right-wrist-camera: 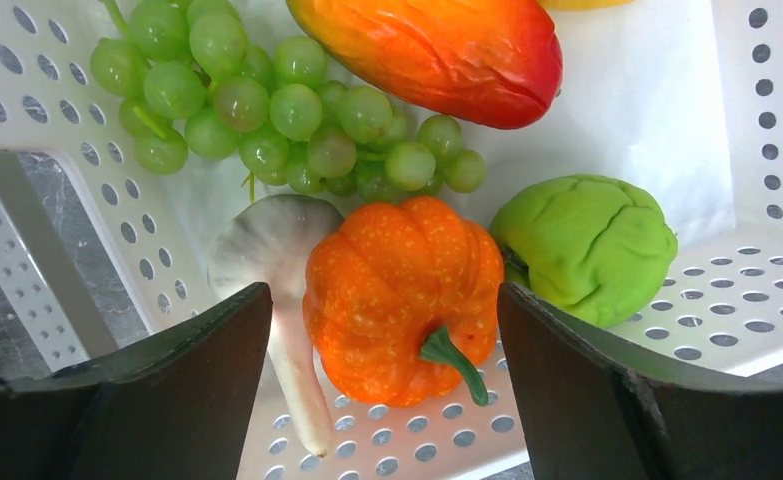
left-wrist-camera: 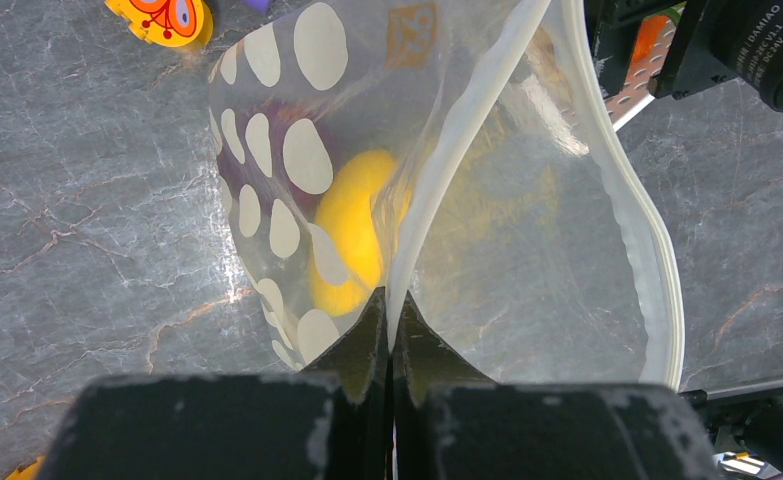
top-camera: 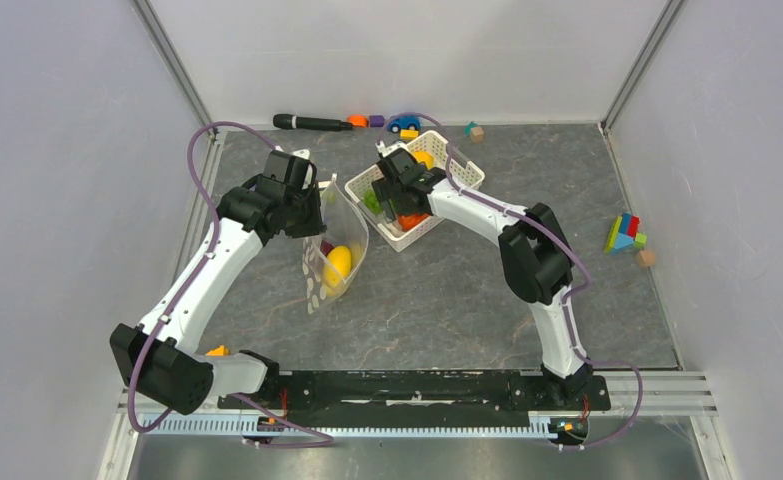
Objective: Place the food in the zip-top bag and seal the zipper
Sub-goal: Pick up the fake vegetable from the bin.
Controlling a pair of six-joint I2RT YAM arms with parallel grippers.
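Note:
My left gripper (left-wrist-camera: 391, 312) is shut on the mouth edge of the clear dotted zip-top bag (left-wrist-camera: 307, 170) and holds it up and open; the zipper strip (left-wrist-camera: 657, 270) curves round the mouth. A yellow fruit (left-wrist-camera: 352, 230) and a purple piece (left-wrist-camera: 257, 150) lie inside; the bag also shows in the top view (top-camera: 335, 250). My right gripper (right-wrist-camera: 387, 330) is open over the white basket (top-camera: 462, 172), its fingers either side of an orange pumpkin (right-wrist-camera: 397, 295). Beside it lie green grapes (right-wrist-camera: 267, 100), a red-orange fruit (right-wrist-camera: 437, 45), a green vegetable (right-wrist-camera: 587, 240) and a white garlic (right-wrist-camera: 277, 260).
A black microphone (top-camera: 312, 122), a toy car (top-camera: 403, 123) and small blocks (top-camera: 475, 131) lie along the back wall. Coloured blocks (top-camera: 625, 235) sit at the right. A yellow piece with an orange butterfly print (left-wrist-camera: 162, 18) lies left of the bag. Grey walls close in left and right.

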